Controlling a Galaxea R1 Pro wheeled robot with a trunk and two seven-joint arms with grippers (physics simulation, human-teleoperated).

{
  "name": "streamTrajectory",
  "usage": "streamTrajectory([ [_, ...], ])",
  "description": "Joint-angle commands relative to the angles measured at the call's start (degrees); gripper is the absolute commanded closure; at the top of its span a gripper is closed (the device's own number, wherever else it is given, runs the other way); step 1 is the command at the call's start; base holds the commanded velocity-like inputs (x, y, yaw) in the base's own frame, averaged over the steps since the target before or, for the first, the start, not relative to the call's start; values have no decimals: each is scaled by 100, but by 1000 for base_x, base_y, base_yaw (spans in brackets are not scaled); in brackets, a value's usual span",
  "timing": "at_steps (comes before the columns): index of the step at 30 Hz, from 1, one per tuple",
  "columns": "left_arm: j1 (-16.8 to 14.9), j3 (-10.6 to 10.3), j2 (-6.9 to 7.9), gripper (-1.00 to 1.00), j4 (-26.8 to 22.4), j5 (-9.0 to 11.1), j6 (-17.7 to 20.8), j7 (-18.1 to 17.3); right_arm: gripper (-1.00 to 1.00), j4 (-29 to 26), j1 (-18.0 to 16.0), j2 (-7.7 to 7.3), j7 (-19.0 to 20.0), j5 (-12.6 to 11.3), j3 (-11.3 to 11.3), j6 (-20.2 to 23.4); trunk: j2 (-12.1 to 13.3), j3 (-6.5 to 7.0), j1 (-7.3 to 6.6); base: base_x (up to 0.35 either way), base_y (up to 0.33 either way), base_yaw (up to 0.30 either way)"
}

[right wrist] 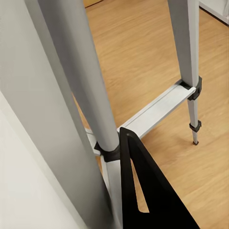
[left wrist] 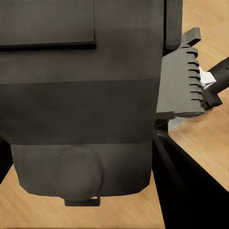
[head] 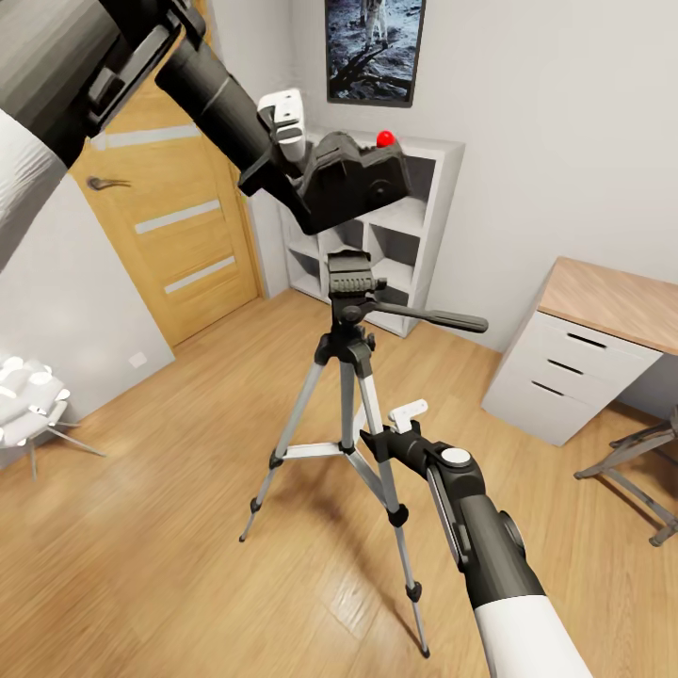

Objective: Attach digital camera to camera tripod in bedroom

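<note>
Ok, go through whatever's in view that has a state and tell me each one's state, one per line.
digital camera: held in the air above the tripod head, not yet mounted
camera tripod: standing, legs spread, head bare
left pincer: shut on the camera
right pincer: beside a tripod leg, grip unclear
door: closed

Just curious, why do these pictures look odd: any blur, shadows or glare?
Head view: soft camera tripod shadow on the floor, white chair glaring. Left wrist view: digital camera so close it looms, dim. Right wrist view: tripod legs loom large.
</note>
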Motion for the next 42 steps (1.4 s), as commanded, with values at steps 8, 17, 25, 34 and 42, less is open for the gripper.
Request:
streamTrajectory([
  [8, -9, -89, 601, 100, -922, -47, 655, -22, 100, 162, -6, 2, 31, 217, -15, -15, -8, -11, 5, 0, 0, 0],
  [17, -9, -210, 632, 100, -976, -39, 761, 6, 100, 164, -6, 2, 28, 217, -14, -13, -8, -11, 5, 0, 0, 0],
  [25, 24, -545, 584, 100, -959, -28, 778, 19, 100, 161, -3, 2, 28, 217, -9, -13, -8, -11, 5, 0, 0, 0],
  [34, 58, -650, 519, 100, -976, -34, 773, 36, 100, 162, -5, 2, 28, 217, -8, -13, -8, -11, 5, 0, 0, 0],
  [42, 61, -652, 370, 100, -963, -3, 772, 62, 100, 160, -6, 2, 28, 217, -8, -13, -8, -11, 5, 0, 0, 0],
])
